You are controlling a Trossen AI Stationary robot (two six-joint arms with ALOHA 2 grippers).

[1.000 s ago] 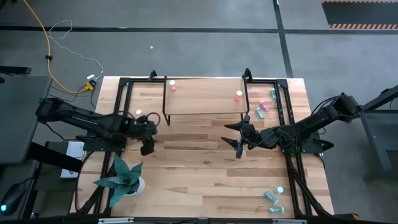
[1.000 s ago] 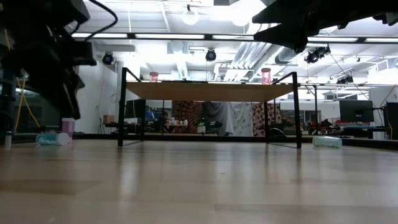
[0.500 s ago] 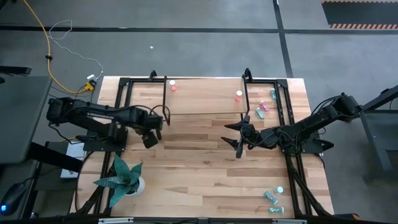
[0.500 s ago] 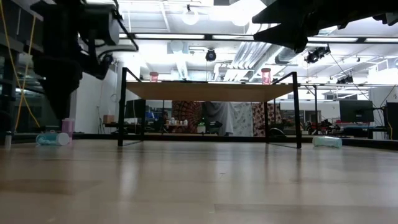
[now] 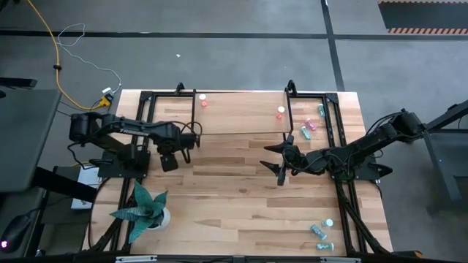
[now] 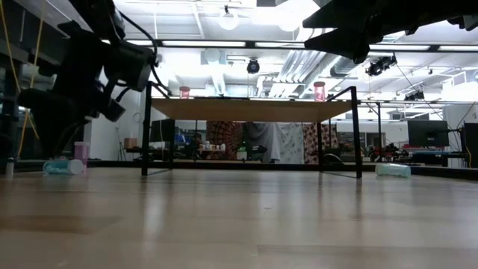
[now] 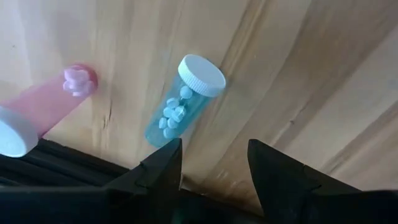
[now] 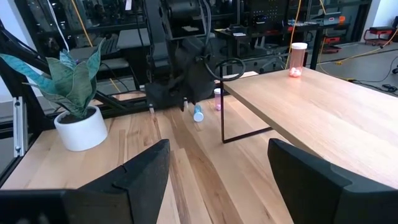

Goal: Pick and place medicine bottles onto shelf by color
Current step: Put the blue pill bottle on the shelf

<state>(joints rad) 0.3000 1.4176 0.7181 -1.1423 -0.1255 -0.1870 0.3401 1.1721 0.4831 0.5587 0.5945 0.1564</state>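
Note:
My left gripper (image 7: 211, 163) is open and hovers over two bottles on the table by the shelf's left legs. One is a teal bottle (image 7: 181, 102) lying on its side, the other a pink bottle (image 7: 46, 112) with a white cap. In the high view the left gripper (image 5: 169, 161) hides them. The low view shows the teal bottle (image 6: 63, 167) and the pink bottle (image 6: 81, 152). The shelf (image 5: 241, 114) carries a red-orange bottle (image 5: 203, 101) and a pink bottle (image 5: 280, 112), both standing upright. My right gripper (image 5: 275, 162) waits open, above the table in front of the shelf.
More bottles lie right of the shelf (image 5: 308, 128) and near the table's near right corner (image 5: 320, 231). A white pot with a green plant (image 5: 146, 208) stands at the near left. The shelf's black legs (image 6: 146, 127) stand close to the left gripper.
My left arm has pulled its elbow in toward the shelf, and its gripper has tipped and shifted slightly toward the table's far edge, over the two bottles by the shelf's left legs. The right arm has kept still.

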